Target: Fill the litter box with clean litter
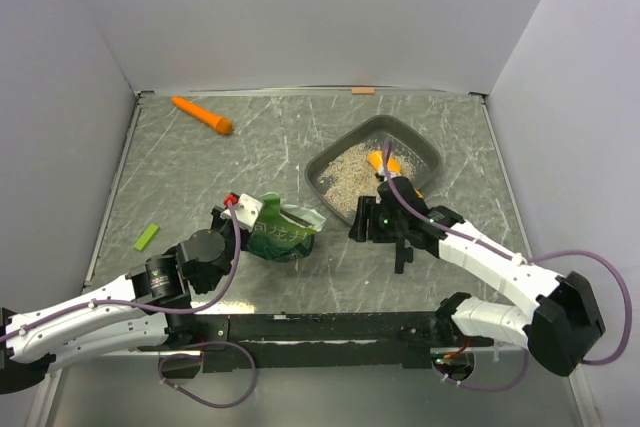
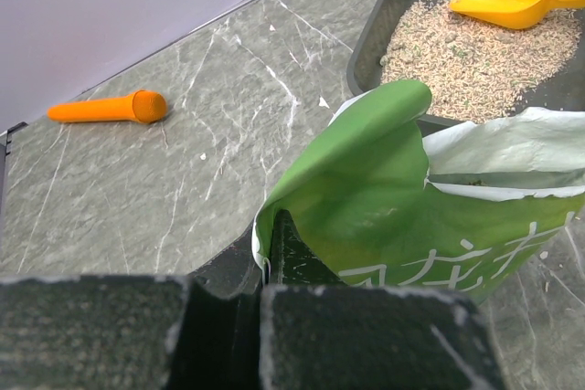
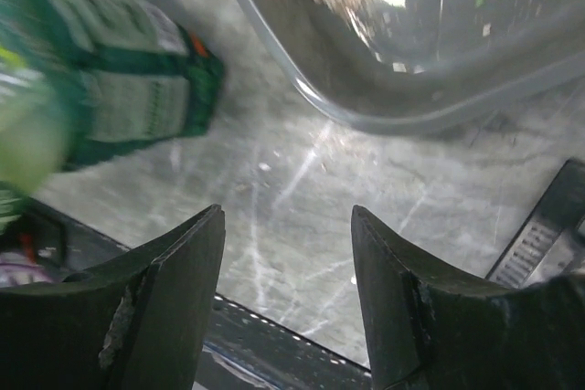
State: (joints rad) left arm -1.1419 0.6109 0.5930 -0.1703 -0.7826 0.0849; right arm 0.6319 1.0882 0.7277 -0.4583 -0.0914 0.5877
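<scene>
1. The litter box (image 1: 418, 144) sits right of centre on the surface (image 1: 200, 177). Clean litter (image 1: 345, 175) covers part of its floor, and a yellow-orange scoop (image 1: 385, 161) lies on the grains.
2. The right gripper (image 3: 288, 271) hangs released, nothing between its fingers, just beside the box's near wall.
3. The left gripper (image 2: 261, 308) is clenched on the edge of a green bag (image 1: 285, 235) just left of the box.
4. An orange stick (image 1: 203, 115) lies far back left, and a green strip (image 1: 147, 237) lies near the left edge.

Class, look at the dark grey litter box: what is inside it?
Inside the litter box lies pale clean litter, with an orange-yellow scoop resting on top. The litter hides the floor beneath it, and the right arm covers the near wall in the top view.
</scene>
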